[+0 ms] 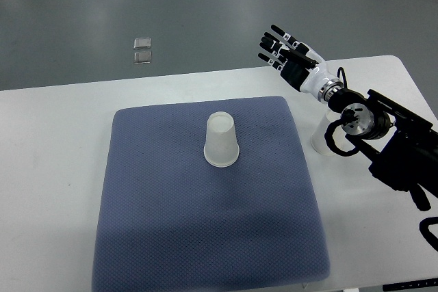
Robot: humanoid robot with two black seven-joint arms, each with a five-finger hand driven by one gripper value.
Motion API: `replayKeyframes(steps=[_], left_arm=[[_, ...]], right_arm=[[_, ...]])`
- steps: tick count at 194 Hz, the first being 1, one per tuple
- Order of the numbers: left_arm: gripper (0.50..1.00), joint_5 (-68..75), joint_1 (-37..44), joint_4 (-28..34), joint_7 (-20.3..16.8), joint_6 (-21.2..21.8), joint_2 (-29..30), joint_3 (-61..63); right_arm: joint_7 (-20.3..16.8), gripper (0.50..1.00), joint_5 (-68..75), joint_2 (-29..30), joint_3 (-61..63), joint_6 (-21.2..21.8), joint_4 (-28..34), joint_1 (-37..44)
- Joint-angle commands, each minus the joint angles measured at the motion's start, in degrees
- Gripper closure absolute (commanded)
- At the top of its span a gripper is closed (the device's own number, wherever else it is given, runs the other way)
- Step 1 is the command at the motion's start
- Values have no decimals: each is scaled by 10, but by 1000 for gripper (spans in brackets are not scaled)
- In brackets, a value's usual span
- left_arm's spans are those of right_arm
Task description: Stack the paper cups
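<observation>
Right hand (287,56) hung past the mat's far-right corner, fingers spread wide & holding nothing, palm turned up-ish, well apart from any cup. Left arm wasn't in view.

Cup (222,140) stood upside down near the middle of the mat (171,217), a bit toward the far edge, nothing touching it. A 2nd cup (317,140) sat just off the mat's right edge on the table (55,135), mostly hidden under the forearm, so couldn't tell which way up it was.

Risks, as I judged them: forearm hung right over that 2nd cup, so any drop or swing of the arm could clip it & tip it off toward the table edge. Thin paper walls would crush if the fingers closed too hard. Mat looked soft, so the middle cup might rock or tilt when another got pushed onto it, esp. if brought down off-center.
</observation>
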Motion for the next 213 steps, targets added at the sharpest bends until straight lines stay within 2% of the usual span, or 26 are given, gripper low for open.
replayKeyframes(steps=[1,19,38,63,96,124,144,182,213], left_arm=[[500,0,0,-1,0,0,0,2],[500,0,0,-1,0,-2,0,2],[500,0,0,-2,0,-2,0,2],[500,0,0,-3,0,-3,0,3],[500,0,0,-16,0,-3,0,3],[500,0,-1,-17,0,-4,0,3],[500,1,-1,-17,0,-4,0,3],[500,0,-1,-16,0,-4,0,3],[500,1,-1,-17,0,-4,0,3]], right_arm=[[-17,574,-27,-40,-80,20,0,56],[-32,574,-34,-83,-197,38,1,136],[-36,574,-34,-118,-397,65,1,256],[-39,576,-42,-133,-632,110,33,404],[-52,574,-146,-128,-832,180,97,594],[-55,574,-235,-121,-893,197,149,681],[-73,574,-280,-122,-932,244,194,758],[-75,576,-277,-156,-934,244,247,831],[-79,579,-276,-163,-939,244,260,836]])
